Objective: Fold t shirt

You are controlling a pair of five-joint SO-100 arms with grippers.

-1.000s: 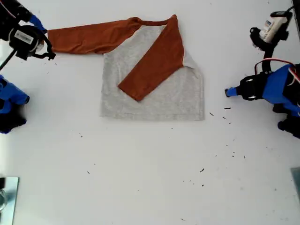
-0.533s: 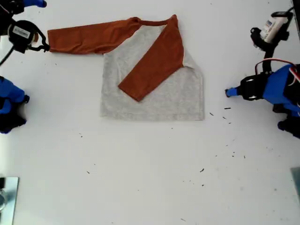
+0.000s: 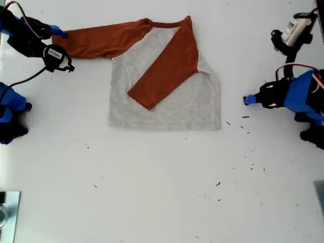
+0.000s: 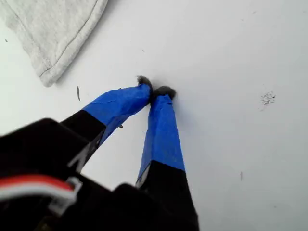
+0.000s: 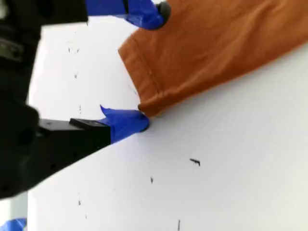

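The t shirt point(image 3: 167, 104) lies flat on the white table, grey body up. One rust-orange sleeve point(image 3: 167, 68) is folded diagonally across the body. The other sleeve point(image 3: 101, 39) stretches toward the exterior view's left. My second gripper point(image 3: 56, 39) is open at that sleeve's end; in the second wrist view its blue fingers point(image 5: 127, 122) straddle the orange cuff point(image 5: 144, 79). My first gripper point(image 3: 246, 100) rests at the exterior view's right, a little off the shirt's hem. It point(image 4: 156, 91) is shut on nothing, tips on the table near the grey hem corner point(image 4: 48, 72).
A black mount with a white-labelled part point(image 3: 293, 30) stands at the exterior view's top right. A blue arm base point(image 3: 10, 109) sits at the exterior view's left edge, a metal piece point(image 3: 7, 207) at its bottom left. Small dark specks point(image 3: 243, 126) dot the table.
My second gripper has moved from the exterior view's left edge in toward the outstretched sleeve and now straddles its cuff. The first arm and the shirt have not moved.
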